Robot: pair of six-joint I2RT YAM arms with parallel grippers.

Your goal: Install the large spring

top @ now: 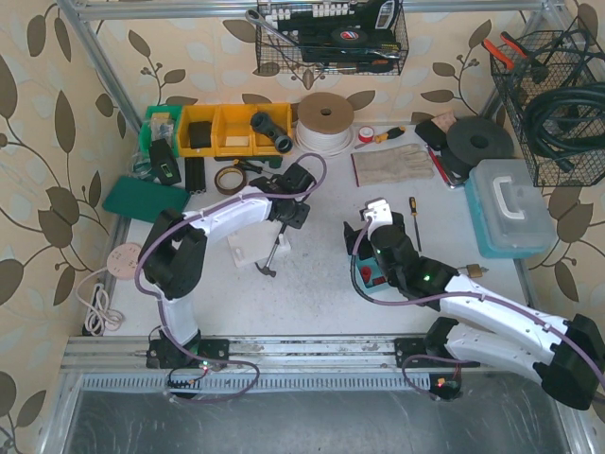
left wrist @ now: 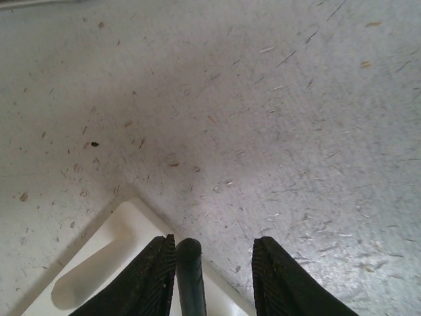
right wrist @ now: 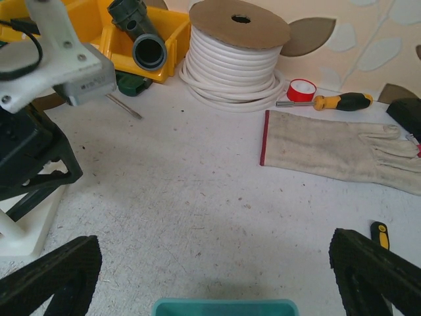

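Speckled white table (top: 312, 284), leaf-patterned walls on three sides.

Containers:
- Wire basket (top: 544, 175) on the right wall holds a coiled black hose (top: 567, 113).
- Pale blue toolbox (top: 515, 227) at the right edge is closed.
- Yellow bins (top: 219, 128) at the rear: a black pipe fitting (top: 269, 130) lies across the right-hand one.

The left gripper (left wrist: 214, 243) hangs over the corner of a white fixture (left wrist: 99, 263). Its jaws stand apart. A dark slender piece (left wrist: 189, 276) – the handle of a hammer – rests against the left finger, with a gap to the other.

The right gripper (right wrist: 212, 240) is spread wide and holds nothing. A teal box (right wrist: 223, 306) sits just below it – well apart from the hammer.
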